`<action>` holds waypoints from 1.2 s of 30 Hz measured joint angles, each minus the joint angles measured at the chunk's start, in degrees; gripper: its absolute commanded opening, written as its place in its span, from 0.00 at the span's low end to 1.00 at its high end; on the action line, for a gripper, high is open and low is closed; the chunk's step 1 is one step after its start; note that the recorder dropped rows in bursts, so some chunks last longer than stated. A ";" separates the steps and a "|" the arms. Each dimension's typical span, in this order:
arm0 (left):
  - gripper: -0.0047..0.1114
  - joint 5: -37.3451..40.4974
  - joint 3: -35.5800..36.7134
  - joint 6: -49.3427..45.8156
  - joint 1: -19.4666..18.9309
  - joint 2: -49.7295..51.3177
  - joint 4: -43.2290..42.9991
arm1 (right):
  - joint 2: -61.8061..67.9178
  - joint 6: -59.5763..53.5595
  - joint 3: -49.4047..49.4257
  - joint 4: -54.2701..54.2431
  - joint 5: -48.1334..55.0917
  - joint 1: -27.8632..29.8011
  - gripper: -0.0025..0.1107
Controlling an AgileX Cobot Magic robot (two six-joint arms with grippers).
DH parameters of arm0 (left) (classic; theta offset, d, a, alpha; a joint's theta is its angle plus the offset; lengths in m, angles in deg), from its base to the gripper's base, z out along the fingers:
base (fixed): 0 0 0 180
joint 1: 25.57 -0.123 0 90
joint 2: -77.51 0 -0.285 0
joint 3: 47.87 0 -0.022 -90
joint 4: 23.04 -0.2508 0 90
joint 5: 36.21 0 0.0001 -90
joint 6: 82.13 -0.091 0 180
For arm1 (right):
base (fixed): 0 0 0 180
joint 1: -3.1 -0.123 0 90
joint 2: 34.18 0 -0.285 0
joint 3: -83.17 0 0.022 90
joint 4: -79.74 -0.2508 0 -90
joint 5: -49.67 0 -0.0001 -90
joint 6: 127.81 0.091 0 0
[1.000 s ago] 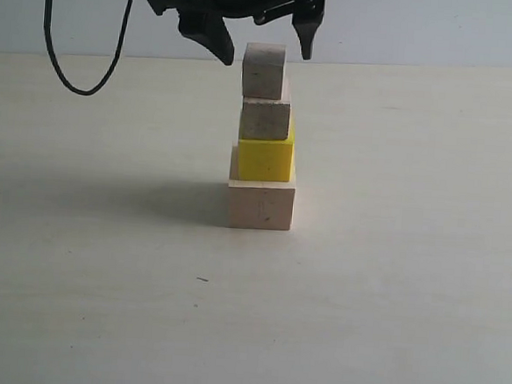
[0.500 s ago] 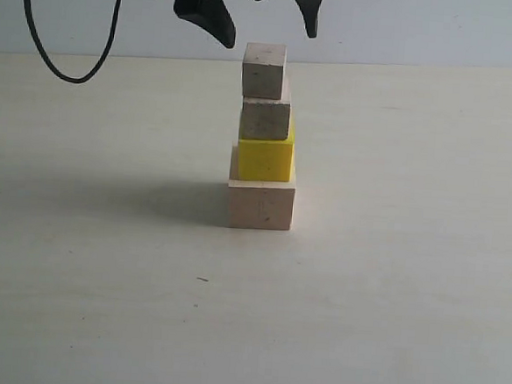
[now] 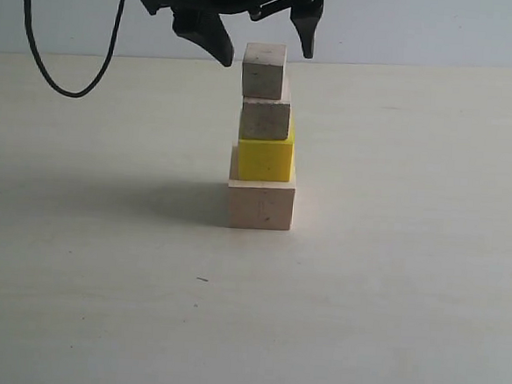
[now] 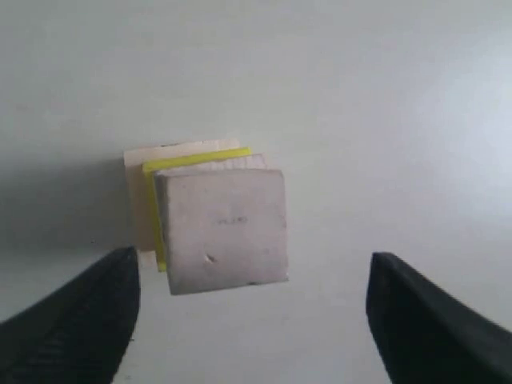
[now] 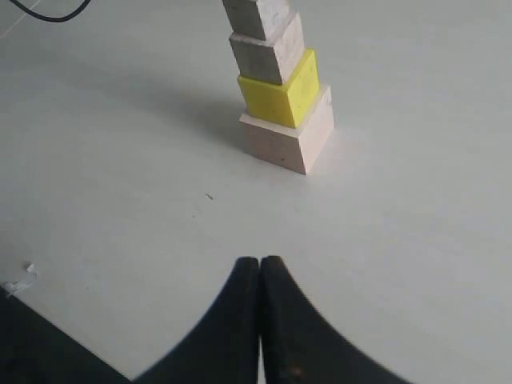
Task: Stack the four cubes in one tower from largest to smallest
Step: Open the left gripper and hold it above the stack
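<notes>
The tower stands mid-table: large pale wood cube (image 3: 259, 205) at the base, yellow cube (image 3: 264, 160) on it, a small wood cube (image 3: 264, 120) above, and another small wood cube (image 3: 264, 70) on top. My left gripper (image 3: 264, 57) hangs open over the top cube, a finger on each side and clear of it. The left wrist view looks straight down on the top cube (image 4: 224, 230), with the yellow edge (image 4: 196, 160) and the big cube (image 4: 138, 200) showing beside it and the left gripper (image 4: 252, 268) spread wide. My right gripper (image 5: 261, 266) is shut and empty, well back from the tower (image 5: 282, 94).
A black cable (image 3: 66, 84) loops down at the back left, above the pale table (image 3: 390, 280). A small white scrap (image 5: 22, 278) lies on the table near the right arm. A tiny dark speck (image 3: 201, 280) marks the table in front of the tower.
The left gripper rose a little above the top cube, then came back down to about where it was. The cable swung slightly. The tower has not moved.
</notes>
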 measured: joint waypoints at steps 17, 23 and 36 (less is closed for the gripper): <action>0.69 0.00 0.00 -0.59 0.32 0.00 0.92 | 0.00 -0.09 0.00 0.00 0.00 0.00 0.02; 0.69 0.00 0.00 -0.59 0.32 0.00 0.92 | 0.00 -0.09 0.00 0.00 0.00 0.00 0.02; 0.69 0.00 0.00 -1.19 0.32 1.45 2.37 | 0.00 -0.09 0.00 0.00 0.00 0.00 0.02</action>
